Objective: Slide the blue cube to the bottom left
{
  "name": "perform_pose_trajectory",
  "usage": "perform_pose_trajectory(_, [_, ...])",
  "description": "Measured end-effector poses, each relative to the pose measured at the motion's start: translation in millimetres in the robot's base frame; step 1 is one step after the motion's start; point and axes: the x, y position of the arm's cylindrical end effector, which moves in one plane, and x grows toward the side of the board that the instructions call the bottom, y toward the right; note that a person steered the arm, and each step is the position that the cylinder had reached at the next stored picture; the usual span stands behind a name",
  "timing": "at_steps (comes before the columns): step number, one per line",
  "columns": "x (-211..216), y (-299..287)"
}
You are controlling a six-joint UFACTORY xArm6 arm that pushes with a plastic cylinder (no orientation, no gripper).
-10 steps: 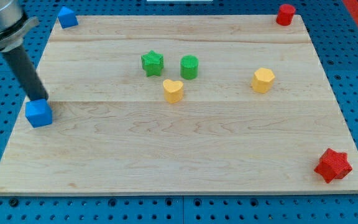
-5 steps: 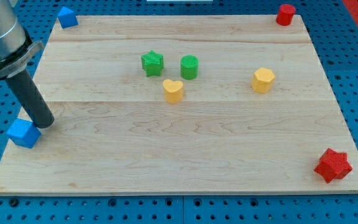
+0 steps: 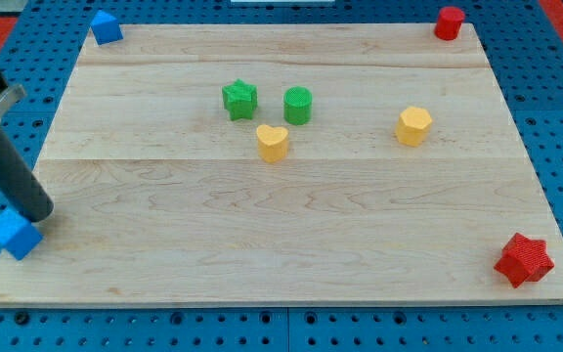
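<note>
The blue cube (image 3: 14, 235) sits at the board's left edge near the bottom left corner, partly overhanging the edge. My tip (image 3: 39, 217) is at the end of the dark rod, touching the cube's upper right side. The rod rises up and to the left, out of the view's left side.
The wooden board (image 3: 291, 244) lies on a blue pegboard. Another blue block (image 3: 107, 26) is at the top left corner, a red block (image 3: 449, 22) at the top right, a red star (image 3: 524, 260) at the bottom right. A green star (image 3: 239, 99), green cylinder (image 3: 298, 105), yellow heart (image 3: 273, 143) and yellow hexagon (image 3: 413, 125) are mid-board.
My tip has moved down and to the left, pushing the blue cube from the left middle of the board to its left edge near the bottom left corner.
</note>
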Motion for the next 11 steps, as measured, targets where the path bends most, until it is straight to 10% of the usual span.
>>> perform_pose_trajectory(5, [-30.1, -39.6])
perform_pose_trajectory(11, [54.4, -39.1])
